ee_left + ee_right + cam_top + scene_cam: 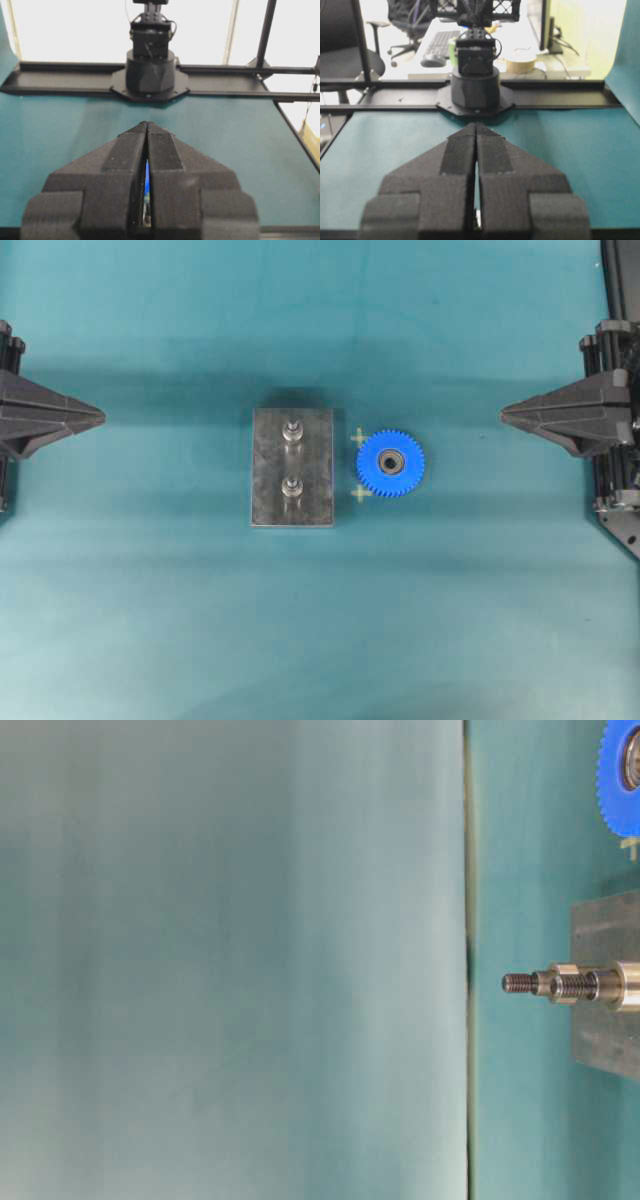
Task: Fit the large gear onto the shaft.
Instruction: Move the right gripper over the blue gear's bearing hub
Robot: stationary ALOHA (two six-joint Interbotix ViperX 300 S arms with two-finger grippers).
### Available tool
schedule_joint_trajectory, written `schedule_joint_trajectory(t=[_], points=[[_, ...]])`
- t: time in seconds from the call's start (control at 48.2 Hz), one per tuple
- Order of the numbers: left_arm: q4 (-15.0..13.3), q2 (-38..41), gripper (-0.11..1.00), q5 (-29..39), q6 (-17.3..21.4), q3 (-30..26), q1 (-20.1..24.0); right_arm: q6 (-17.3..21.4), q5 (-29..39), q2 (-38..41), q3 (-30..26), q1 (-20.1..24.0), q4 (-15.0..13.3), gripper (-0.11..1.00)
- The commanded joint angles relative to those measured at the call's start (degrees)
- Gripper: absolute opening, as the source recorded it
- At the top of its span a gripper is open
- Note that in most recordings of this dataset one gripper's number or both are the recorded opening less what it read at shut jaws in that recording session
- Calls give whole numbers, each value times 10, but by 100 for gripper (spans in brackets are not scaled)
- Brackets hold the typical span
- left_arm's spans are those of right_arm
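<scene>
Overhead exterior view: both arms parked at the table's edges, nothing begun.

Black left gripper (pixel 98 417) and black right gripper (pixel 506 416) have their jaws pressed together on nothing, each well apart from the parts. Between them, the bright blue plastic large gear (pixel 390 463) with its silver bearing ring lies flat on the teal table (pixel 320 640), just right of the dark grey rectangular metal plate (pixel 266 470). Both short silver shafts, near (pixel 292 489) and far (pixel 292 431), stand bare; picking and fitting remain. No containers appear.
</scene>
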Motion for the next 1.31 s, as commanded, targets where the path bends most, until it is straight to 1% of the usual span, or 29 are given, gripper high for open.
schedule_joint_trajectory(t=[0.0, 0.041, 0.104, 0.145, 0.187, 0.228, 0.249, 0.311, 0.394, 0.456, 0.622, 0.663, 0.746, 0.85, 0.974, 1.036, 1.098, 1.161, 1.181, 1.285], points=[[5, 5, 0, 0, -22, 1, -7, 5, -1, 3, -4, 1, 4, 1], [6, 5, 0, 4, -33, 0, -7, 9, 12, -4, -5, -4, 30, 1], [6, 8, 0, 16, -43, -2, -7, 21, 54, -8, -9, -13, 65, 1], [6, 11, 0, 34, -46, -4, -7, 32, 95, -8, -15, -22, 81, 1], [6, 14, 0, 53, -45, -8, -6, 38, 142, -5, -25, -29, 85, 1], [6, 20, 0, 76, -45, -11, -5, 42, 192, 1, -35, -40, 85, 1], [6, 23, 0, 87, -45, -13, -5, 45, 229, 8, -46, -50, 85, 1], [6, 33, 0, 127, -44, -19, -4, 44, 293, 31, -70, -72, 84, 1], [7, 50, 0, 171, -44, -33, -4, 44, 354, 73, -101, -94, 80, 1], [7, 61, 0, 202, -44, -40, -4, 44, 385, 110, -121, -103, 72, 1], [10, 80, 0, 250, -33, -53, -4, 41, 421, 221, -162, -110, 42, 1], [10, 84, 0, 258, -27, -53, -4, 41, 427, 243, -167, -111, 33, 1], [10, 94, 0, 275, -17, -53, -4, 39, 429, 279, -177, -112, 23, 1], [10, 111, 0, 294, -16, -54, -4, 39, 435, 321, -190, -113, 18, 1], [10, 132, 0, 303, -14, -59, -1, 37, 463, 361, -204, -113, 18, 2], [10, 140, 0, 304, -14, -60, 0, 37, 481, 385, -218, -115, 18, 8], [9, 146, 0, 305, -14, -60, 0, 38, 499, 410, -234, -117, 18, 21], [10, 146, 0, 304, -14, -61, 0, 39, 519, 436, -251, -119, 18, 37], [10, 146, 0, 304, -14, -61, 0, 38, 528, 448, -259, -119, 18, 45], [9, 148, 0, 304, -14, -64, 0, 33, 549, 487, -286, -119, 18, 76]])
